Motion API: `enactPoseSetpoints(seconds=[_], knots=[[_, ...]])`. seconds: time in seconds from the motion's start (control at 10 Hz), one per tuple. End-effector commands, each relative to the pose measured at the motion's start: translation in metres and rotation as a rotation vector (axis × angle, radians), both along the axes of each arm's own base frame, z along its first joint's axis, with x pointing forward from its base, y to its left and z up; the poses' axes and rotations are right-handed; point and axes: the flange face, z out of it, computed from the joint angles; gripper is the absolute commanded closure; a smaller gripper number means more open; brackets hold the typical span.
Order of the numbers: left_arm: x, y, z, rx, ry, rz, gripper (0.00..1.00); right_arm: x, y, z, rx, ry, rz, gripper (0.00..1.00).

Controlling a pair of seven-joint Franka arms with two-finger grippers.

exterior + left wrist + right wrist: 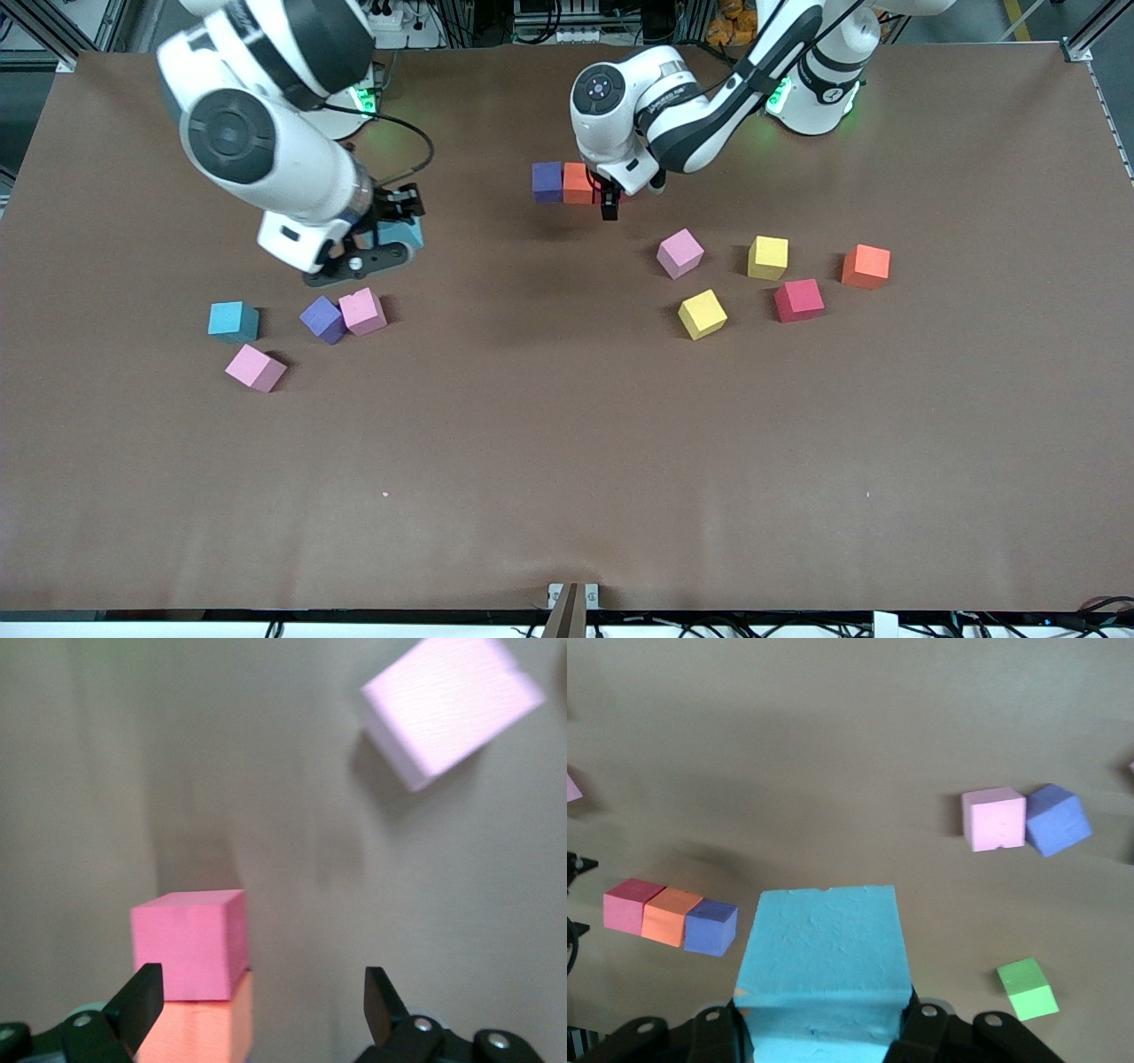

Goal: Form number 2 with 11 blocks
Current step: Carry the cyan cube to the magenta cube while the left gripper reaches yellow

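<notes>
Blocks of matte foam lie scattered on the brown table [567, 443]. Right gripper [824, 1028], over that arm's end, is clamped on a light blue cube [822, 979]; its wrist view alone shows a lime-green cube [1028, 989]. Left gripper [264, 992] hangs wide open, empty, over the purple-orange-red row [567, 182]. No writing legible.

I saw matte foam cubes [679, 252] in pink, purple, yellow, red, orange and light blue on plain brown table [567, 461]; one lime-green cube [1028, 989].
</notes>
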Motion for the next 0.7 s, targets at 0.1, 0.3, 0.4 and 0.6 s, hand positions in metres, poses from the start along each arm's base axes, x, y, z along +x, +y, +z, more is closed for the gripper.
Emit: enactPoseSetpoints(seconds=[0.1, 0.3, 0.4, 0.6], knots=[[0.078, 0.043, 0.019, -0.003, -0.052, -0.105, 0.0, -0.004, 0.045, -0.016, -0.053, 0.007, -0.027, 1.0], [0.13, 0.069, 0.009, -0.001, -0.089, -0.186, 0.0, -0.007, 0.073, -0.028, -0.057, -0.009, -0.075, 1.0], [0.153, 0.081, 0.014, -0.011, -0.109, -0.235, 0.0, -0.013, 0.096, -0.045, -0.058, -0.009, -0.089, 1.0], [0.189, 0.115, 0.026, -0.036, -0.12, -0.337, 0.0, -0.025, 0.154, -0.086, -0.057, -0.008, -0.132, 1.0]])
